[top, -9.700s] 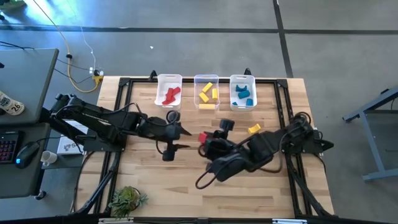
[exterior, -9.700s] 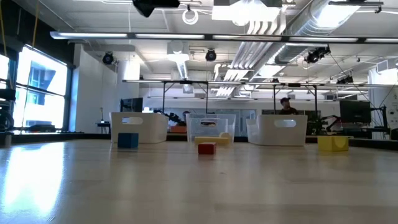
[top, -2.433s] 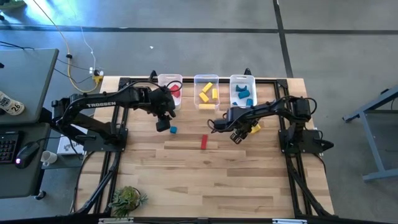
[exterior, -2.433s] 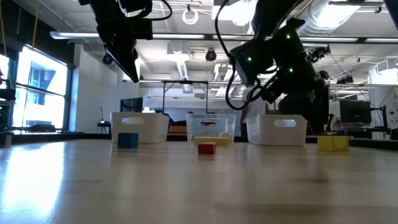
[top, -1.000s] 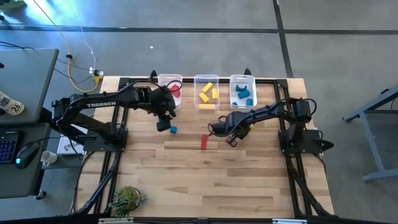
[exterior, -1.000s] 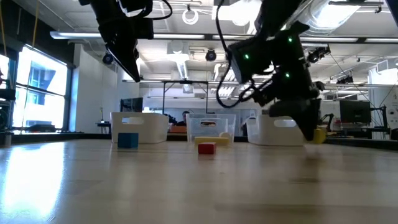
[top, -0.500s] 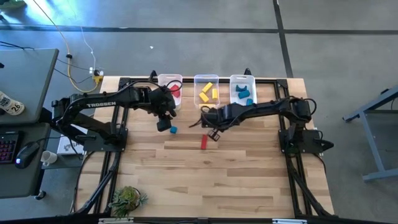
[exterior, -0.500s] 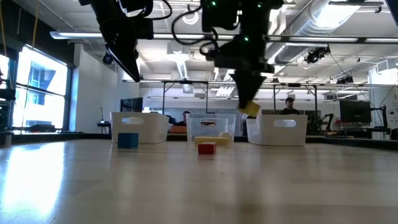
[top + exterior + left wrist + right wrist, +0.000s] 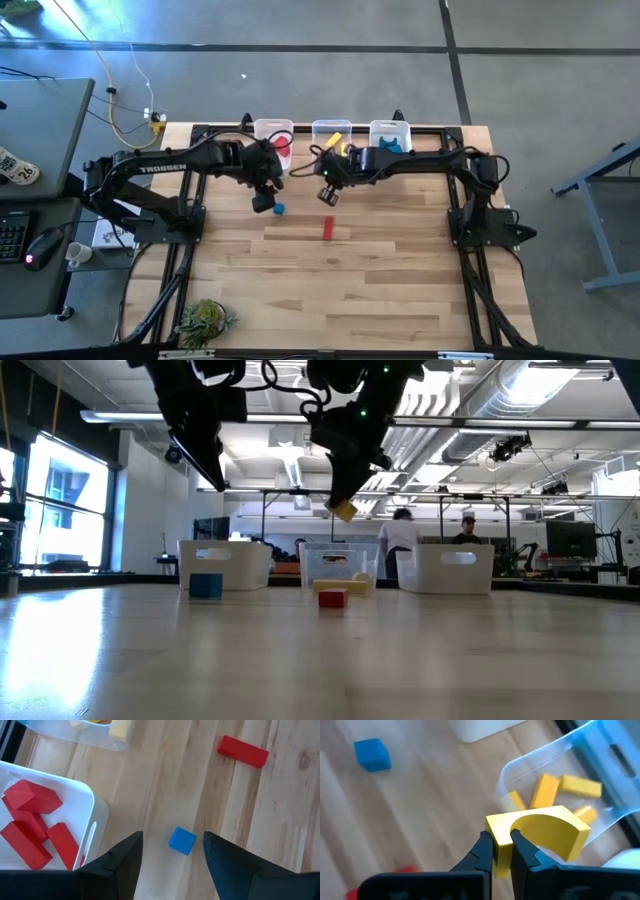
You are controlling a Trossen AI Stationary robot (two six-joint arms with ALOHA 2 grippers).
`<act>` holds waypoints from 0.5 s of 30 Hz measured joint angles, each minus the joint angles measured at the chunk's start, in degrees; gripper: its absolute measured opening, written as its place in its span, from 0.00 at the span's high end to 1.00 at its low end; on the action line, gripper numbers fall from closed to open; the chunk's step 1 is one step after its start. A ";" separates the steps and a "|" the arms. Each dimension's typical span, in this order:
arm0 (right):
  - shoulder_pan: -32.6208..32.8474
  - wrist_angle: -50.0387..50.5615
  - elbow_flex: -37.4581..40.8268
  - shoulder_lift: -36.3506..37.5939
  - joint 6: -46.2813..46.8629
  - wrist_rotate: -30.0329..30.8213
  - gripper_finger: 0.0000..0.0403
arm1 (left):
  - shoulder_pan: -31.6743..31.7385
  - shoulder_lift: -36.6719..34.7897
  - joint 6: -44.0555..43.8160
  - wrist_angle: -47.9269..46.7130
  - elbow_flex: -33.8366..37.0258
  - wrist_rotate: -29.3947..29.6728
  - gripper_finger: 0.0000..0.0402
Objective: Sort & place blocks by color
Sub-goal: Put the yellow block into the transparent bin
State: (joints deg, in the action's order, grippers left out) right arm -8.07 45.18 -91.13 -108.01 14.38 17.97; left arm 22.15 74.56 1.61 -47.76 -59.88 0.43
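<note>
My right gripper (image 9: 502, 856) is shut on a yellow arch-shaped block (image 9: 540, 831) and hangs above the table just in front of the middle bin (image 9: 560, 780), which holds yellow blocks. In the low view the yellow arch block (image 9: 344, 510) is well above the table. My left gripper (image 9: 172, 857) stands open above a small blue block (image 9: 182, 841) that lies flat on the wood. A red bar block (image 9: 327, 228) lies flat nearer mid-table. The left bin (image 9: 30, 820) holds red blocks. My right gripper pinches one end of the yellow arch (image 9: 501, 840) between its two fingers. The fingers slant down from the table's right side. The block is lifted clear of the table, and the rest of the arch sticks out beyond the fingertips.
Three small bins stand in a row at the table's far edge: red (image 9: 272, 140), yellow (image 9: 330, 135) and blue (image 9: 390, 135). Bare wood (image 9: 400, 290) stretches toward the near edge. A potted plant (image 9: 205, 322) sits at the near left corner. People stand in the room behind.
My right gripper has risen with the yellow arch block and carried it toward the table's left and far edge, up to the middle bin, turning its wrist on the way. The block, low near the table before, now hangs high. My left gripper has moved sideways and down.
</note>
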 joint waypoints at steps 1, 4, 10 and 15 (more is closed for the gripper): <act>-0.60 -0.53 0.06 -0.01 -1.27 -0.01 0.98 | -0.30 0.00 0.00 -0.01 0.00 0.00 0.51; -2.58 -2.67 0.11 -0.02 -4.47 0.01 0.98 | -1.20 0.00 0.00 -0.01 0.00 -0.02 0.51; -6.65 -5.42 0.11 -0.18 -8.20 -1.15 0.98 | -3.44 0.00 0.01 -0.01 0.00 -0.01 0.51; -9.86 -7.06 0.20 -1.12 -8.88 -4.22 0.98 | -5.54 0.02 -0.36 -0.03 0.00 -0.01 0.51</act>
State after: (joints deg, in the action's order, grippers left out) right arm -17.94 38.12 -90.94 -109.13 5.50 13.74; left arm 16.61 74.59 1.24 -47.79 -59.88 0.43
